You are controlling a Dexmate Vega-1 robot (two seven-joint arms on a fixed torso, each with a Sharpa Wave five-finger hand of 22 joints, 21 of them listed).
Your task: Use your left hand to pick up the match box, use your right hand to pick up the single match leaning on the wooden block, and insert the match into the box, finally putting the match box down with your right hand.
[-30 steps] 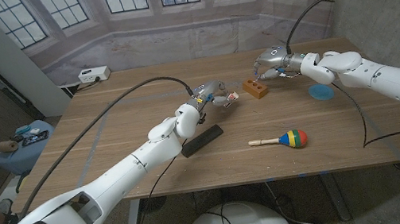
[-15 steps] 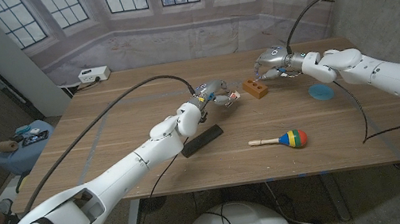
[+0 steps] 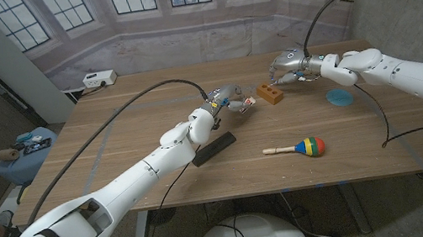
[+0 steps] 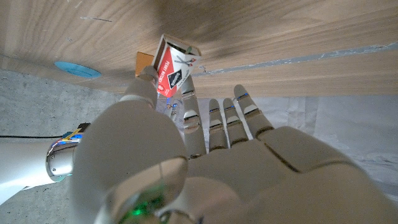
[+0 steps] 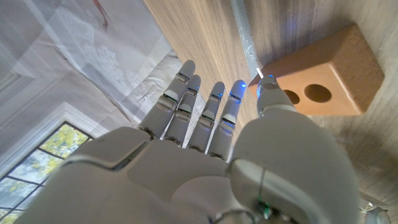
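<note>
Across the last second very little had changed: the left robot hand stayed a little above the middle of the head view, holding the small red-and-white cardboard match box pinched between thumb and fingers, lifted off the wooden table just left of the orange wooden block with round holes. The right robot hand stayed in the upper right of centre, directly beside that block, and the only visible shift was in its forearm, which had drawn slightly up and inward while the hand itself kept its place. In the right wrist view its fingers were extended and close together with the thumb tip reaching against the block's near corner; the match itself was too thin to make out, so whether the hand had pinched it could not be told. This suggested the box pickup was done and the match pickup was at the contact stage, with insertion and set-down not yet begun. The black rectangular bar, the multicoloured maraca with its wooden handle and the blue round disc lay where they had been.
</note>
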